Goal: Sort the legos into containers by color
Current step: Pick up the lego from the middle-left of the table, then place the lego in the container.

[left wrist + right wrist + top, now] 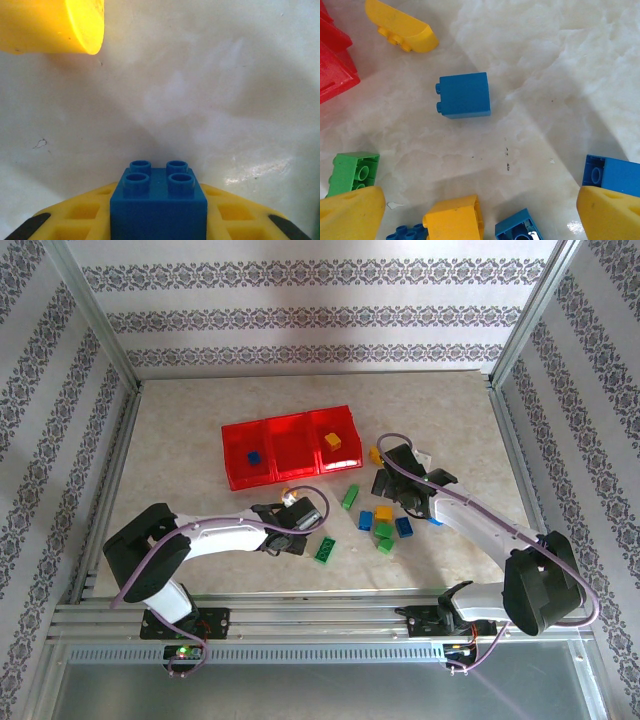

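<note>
My left gripper [158, 220] is shut on a blue lego [158, 205], a four-stud brick held between its yellow fingers [80, 220] low over the table. From above, this gripper [290, 538] sits in front of the red tray [290, 425]. The tray's left container holds a blue lego [254, 457] and its right one a yellow lego [333, 441]. My right gripper [480, 220] hangs open over the loose pile, with a yellow lego [454, 217] and a blue one [520, 227] between its fingertips [350, 215]. Another blue lego [464, 95] lies ahead of it.
A yellow piece [50, 25] lies ahead of the left gripper. Green legos [325, 549] [350, 497] lie between the arms. A curved yellow lego [402, 31], a green one [352, 172] and a blue one [612, 175] ring the right gripper. The tray corner [335, 65] is close by.
</note>
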{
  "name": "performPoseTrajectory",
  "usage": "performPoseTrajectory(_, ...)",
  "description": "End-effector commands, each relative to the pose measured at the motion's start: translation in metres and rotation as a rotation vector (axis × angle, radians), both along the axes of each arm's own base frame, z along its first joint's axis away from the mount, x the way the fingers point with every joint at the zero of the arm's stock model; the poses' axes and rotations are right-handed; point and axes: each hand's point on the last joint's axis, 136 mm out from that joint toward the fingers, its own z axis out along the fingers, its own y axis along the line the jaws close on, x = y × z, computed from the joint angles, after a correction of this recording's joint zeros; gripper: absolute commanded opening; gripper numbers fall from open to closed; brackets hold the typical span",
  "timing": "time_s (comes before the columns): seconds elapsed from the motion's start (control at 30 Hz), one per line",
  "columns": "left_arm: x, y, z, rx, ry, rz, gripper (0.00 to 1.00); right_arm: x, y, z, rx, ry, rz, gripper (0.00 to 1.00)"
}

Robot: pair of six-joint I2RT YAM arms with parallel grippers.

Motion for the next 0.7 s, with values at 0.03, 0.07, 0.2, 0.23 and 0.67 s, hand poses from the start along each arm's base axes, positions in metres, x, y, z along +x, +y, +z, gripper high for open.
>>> performPoseTrajectory(0.03,0.012,0.018,0.016,0.045,-0.061,0.044,0.25,0.001,-0.005,0.000,-0.004,0.005,-0.028,0.98)
performPoseTrajectory(0.07,0.015,0.020,0.021,0.044,-0.077,0.050,0.25,0.001,-0.005,0.000,-0.002,0.003,-0.029,0.98)
performPoseTrajectory(0.2,0.032,0.029,0.051,0.027,-0.162,0.082,0.25,0.001,-0.004,0.001,-0.001,0.002,-0.026,0.98)
performPoseTrajectory(0.23,0.035,0.033,0.057,0.024,-0.175,0.093,0.25,0.001,-0.004,0.001,0.000,0.002,-0.025,0.98)
performPoseTrajectory(0.67,0.100,0.094,0.110,-0.036,-0.337,0.323,0.25,0.002,-0.001,0.004,0.009,-0.001,-0.012,0.98)
